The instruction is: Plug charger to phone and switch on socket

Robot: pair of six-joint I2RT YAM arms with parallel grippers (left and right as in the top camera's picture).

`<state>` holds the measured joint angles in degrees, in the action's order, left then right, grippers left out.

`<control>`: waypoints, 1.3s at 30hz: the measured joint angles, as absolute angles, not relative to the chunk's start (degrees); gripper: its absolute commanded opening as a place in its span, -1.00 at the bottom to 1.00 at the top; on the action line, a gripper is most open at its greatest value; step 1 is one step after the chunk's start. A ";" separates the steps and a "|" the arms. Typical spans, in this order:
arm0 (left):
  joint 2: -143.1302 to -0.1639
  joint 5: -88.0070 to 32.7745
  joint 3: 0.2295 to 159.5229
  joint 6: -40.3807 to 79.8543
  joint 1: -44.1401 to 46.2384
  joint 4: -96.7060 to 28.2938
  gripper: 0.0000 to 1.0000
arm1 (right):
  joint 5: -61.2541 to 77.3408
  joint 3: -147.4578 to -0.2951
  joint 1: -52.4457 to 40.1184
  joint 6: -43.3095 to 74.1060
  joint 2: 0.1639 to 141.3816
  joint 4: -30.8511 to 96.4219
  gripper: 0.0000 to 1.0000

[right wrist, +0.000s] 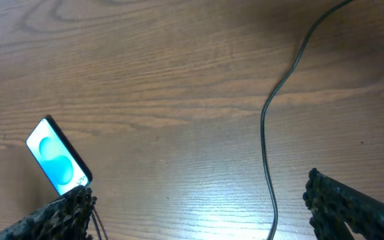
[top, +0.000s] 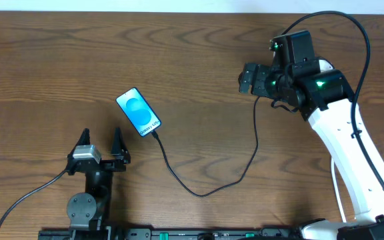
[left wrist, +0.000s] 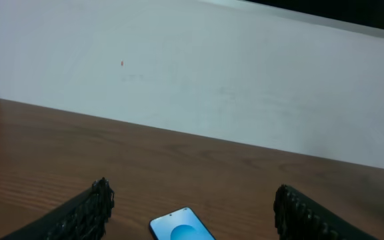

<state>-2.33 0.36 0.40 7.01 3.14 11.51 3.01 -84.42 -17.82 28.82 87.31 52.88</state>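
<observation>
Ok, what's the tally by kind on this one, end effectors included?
phone: 1
cable: 1
end effectors: 2 (left end effector, right end effector, both open)
socket: 0 in view
Total: 4

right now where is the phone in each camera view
Overhead: the phone lies tilted left of centre, just beyond the left gripper.
Left wrist: only one end shows at the bottom edge, between the fingers.
Right wrist: lower left, tilted.
Shared landmark: the charger cable, meeting the phone in the overhead and running down the right wrist view; the left wrist view lacks it.
</observation>
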 measured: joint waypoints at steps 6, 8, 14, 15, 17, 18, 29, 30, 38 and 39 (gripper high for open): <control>-0.69 0.36 0.40 7.01 3.09 8.88 0.58 | 3.01 -84.42 -17.82 28.82 87.31 52.88 0.98; -0.67 0.36 0.40 7.01 3.09 8.19 0.58 | 3.01 -84.42 -17.82 28.82 87.31 52.88 0.99; -0.62 0.36 0.40 6.83 3.09 4.29 0.58 | 3.01 -84.42 -17.82 28.82 87.31 52.88 0.98; -0.60 0.36 0.40 6.57 3.09 3.51 0.58 | 2.98 -84.42 -17.82 28.82 87.31 52.88 0.98; -0.60 0.36 0.40 6.13 3.07 2.31 0.58 | 2.98 -84.42 -17.82 28.82 87.31 52.88 0.98; -0.60 0.36 0.40 5.89 3.07 1.72 0.58 | 2.98 -84.42 -17.82 28.82 87.31 52.88 0.99; -0.58 -0.10 0.71 3.53 3.09 -1.02 0.58 | 2.98 -84.42 -17.82 28.82 87.31 52.90 0.99; -0.58 -0.12 0.78 3.27 3.09 -1.15 0.58 | 3.01 -84.42 -17.82 28.82 87.31 52.90 0.99; -0.58 -0.60 0.89 1.63 3.09 -1.34 0.58 | 2.98 -84.42 -17.82 28.82 87.31 52.88 0.98; -0.58 -0.69 0.89 1.58 3.07 -1.37 0.58 | 2.98 -84.42 -17.82 28.82 87.31 52.88 0.99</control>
